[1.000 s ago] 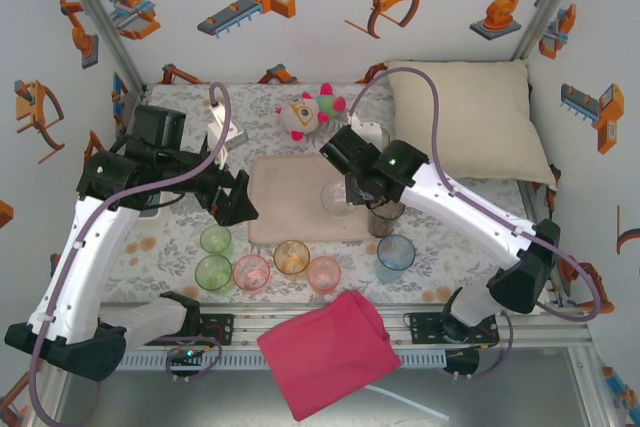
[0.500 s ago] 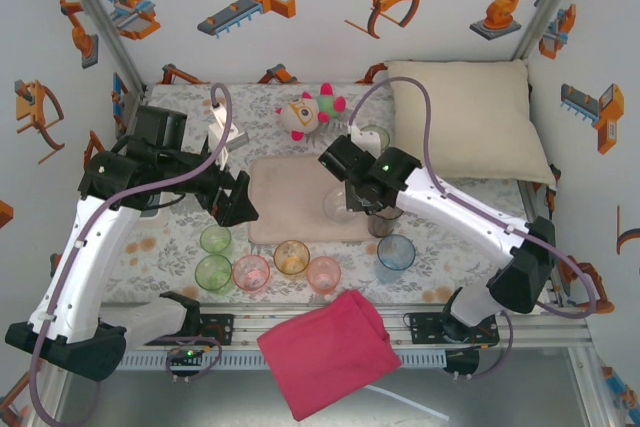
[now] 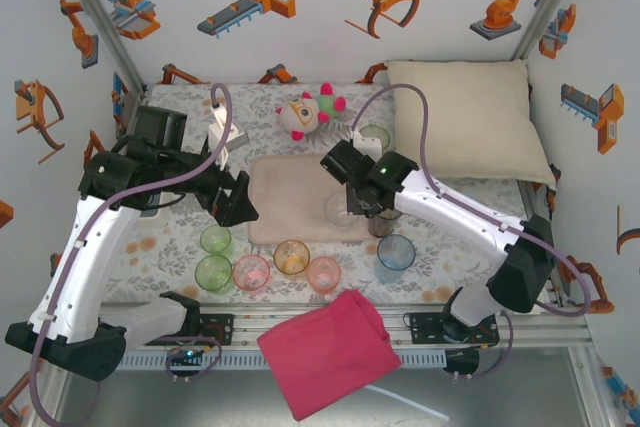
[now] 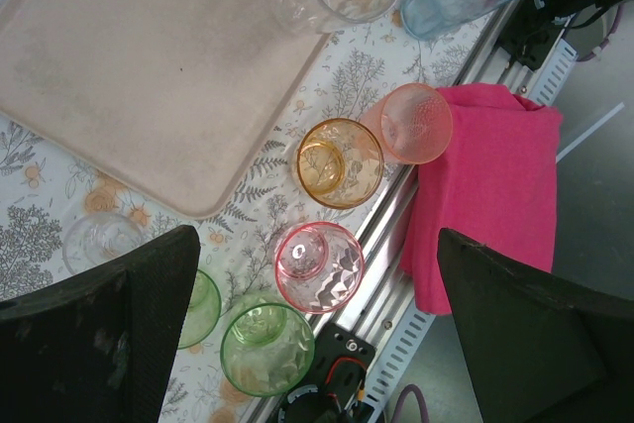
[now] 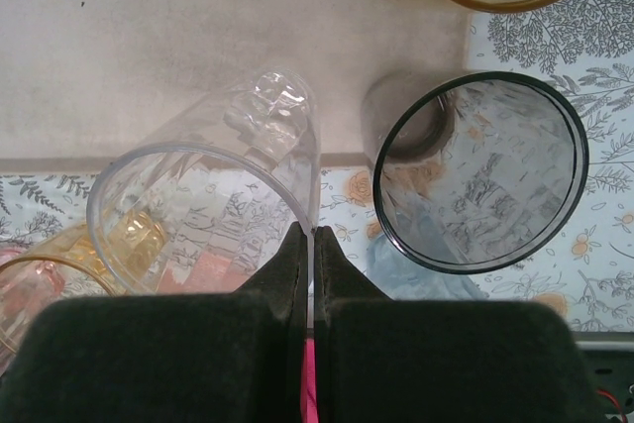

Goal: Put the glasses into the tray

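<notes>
At the tray's [image 3: 290, 197] near right corner, your right tool [image 5: 309, 245] is pressed together on the rim of the clear glass [image 5: 208, 185], with only the thin wall between its fingers. That glass hangs tilted, its base over the tray's near edge and its mouth over the counter [image 3: 440, 237]. You cannot tell whether the base touches the tray. Just right of it, the smoky grey glass [image 5: 480, 170] stands upright on the tray. Your left tool [image 3: 238, 202] is spread wide at the tray's left side and holds nothing. The other glasses stand on the counter along the tray's near side: two green [image 3: 214, 257], a pink [image 3: 251, 271], an orange [image 3: 291, 257], a second pink [image 3: 323, 272] and a blue [image 3: 395, 252]. Since a second ago the right tool has carried the clear glass slightly toward the tray's near edge, uncovering more of the green glass [image 3: 375, 135] beyond the tray. The left arm has not moved.
</notes>
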Robot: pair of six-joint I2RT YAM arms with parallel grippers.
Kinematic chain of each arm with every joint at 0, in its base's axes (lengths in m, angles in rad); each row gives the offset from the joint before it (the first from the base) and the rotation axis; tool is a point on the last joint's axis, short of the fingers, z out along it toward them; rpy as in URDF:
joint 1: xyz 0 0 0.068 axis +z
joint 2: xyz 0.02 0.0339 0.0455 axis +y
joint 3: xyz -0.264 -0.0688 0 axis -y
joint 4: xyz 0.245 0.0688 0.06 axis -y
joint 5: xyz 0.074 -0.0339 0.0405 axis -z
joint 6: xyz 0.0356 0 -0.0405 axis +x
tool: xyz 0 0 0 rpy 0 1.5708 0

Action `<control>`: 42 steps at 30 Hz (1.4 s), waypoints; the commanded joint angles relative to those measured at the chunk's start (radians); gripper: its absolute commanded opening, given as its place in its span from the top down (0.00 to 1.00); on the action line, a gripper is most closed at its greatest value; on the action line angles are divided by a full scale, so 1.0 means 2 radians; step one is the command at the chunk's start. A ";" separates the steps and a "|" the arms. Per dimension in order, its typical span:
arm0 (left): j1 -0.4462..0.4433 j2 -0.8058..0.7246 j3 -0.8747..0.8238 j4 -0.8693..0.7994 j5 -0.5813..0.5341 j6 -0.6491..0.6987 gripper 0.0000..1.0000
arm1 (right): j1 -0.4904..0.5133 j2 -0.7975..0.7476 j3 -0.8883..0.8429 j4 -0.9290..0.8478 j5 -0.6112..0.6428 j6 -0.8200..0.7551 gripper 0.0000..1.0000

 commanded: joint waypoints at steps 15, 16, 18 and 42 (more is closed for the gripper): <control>0.004 -0.002 -0.002 0.003 0.012 0.001 0.03 | -0.009 -0.011 -0.029 0.017 0.001 0.024 1.00; 0.004 -0.002 -0.001 0.003 0.012 0.001 0.03 | -0.009 -0.011 -0.030 0.018 0.001 0.024 1.00; 0.004 -0.001 -0.001 0.003 0.011 0.001 0.03 | -0.010 -0.011 -0.030 0.019 -0.001 0.024 1.00; 0.004 0.004 0.006 0.003 0.019 -0.002 0.03 | -0.018 -0.013 -0.029 0.020 -0.009 0.021 0.93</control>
